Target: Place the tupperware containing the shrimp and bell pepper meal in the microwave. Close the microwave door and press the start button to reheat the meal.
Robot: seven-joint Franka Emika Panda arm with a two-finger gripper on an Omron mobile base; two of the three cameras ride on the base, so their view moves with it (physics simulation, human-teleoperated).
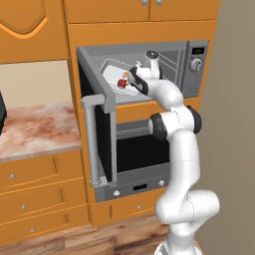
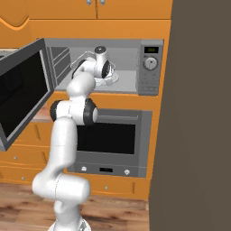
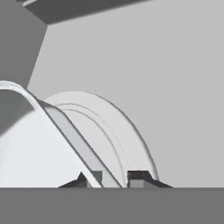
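The microwave (image 1: 197, 63) has its door (image 1: 97, 139) swung wide to the left. Inside it is the white tupperware (image 1: 110, 65), holding a red bell pepper (image 1: 122, 83); the shrimp shows orange beside it. My arm reaches into the cavity, with the hand (image 1: 150, 63) over the tray's right end. In the hand view my gripper (image 3: 111, 178) straddles the tupperware's raised rim (image 3: 65, 127). Its fingertips (image 3: 139, 176) are closed on the rim, holding the tupperware tilted up off the turntable. The round turntable (image 3: 111, 127) shows beneath.
The microwave's control panel (image 2: 150, 63), with display and knob, is on the right. The open door (image 2: 22, 97) juts out toward me at the left. A larger oven (image 2: 108, 137) sits below. A marbled counter (image 1: 35, 130) lies left, and a dark wall (image 2: 198, 117) stands close on the right.
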